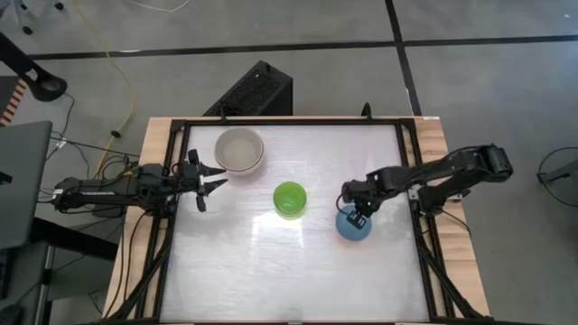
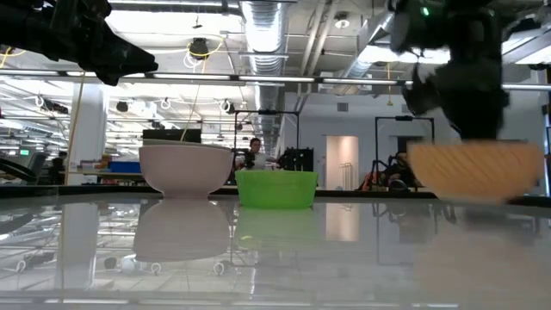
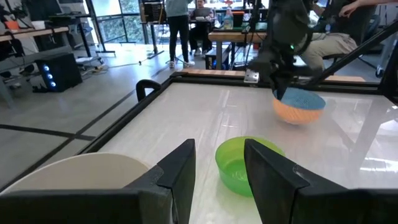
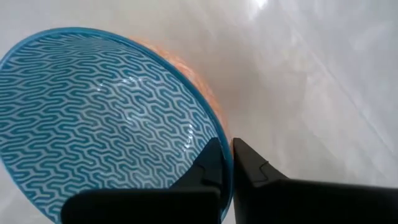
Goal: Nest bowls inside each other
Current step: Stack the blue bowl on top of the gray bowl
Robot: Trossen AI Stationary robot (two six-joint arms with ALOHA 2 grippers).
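Right wrist view: right gripper (image 4: 227, 163) fingers pinch the blue-patterned bowl (image 4: 99, 118) rim.
You carry it left: green bowl (image 1: 290, 199) sits mid-frame in the high view.

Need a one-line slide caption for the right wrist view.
Right gripper shut on the rim of the blue-patterned bowl, orange outside, on the white table.

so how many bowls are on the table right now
3. A cream bowl sits at the far left, near the open left gripper. A green bowl is in the middle. A blue-patterned bowl with an orange outside is on the right, its rim pinched by the right gripper. None looks nested or hidden.
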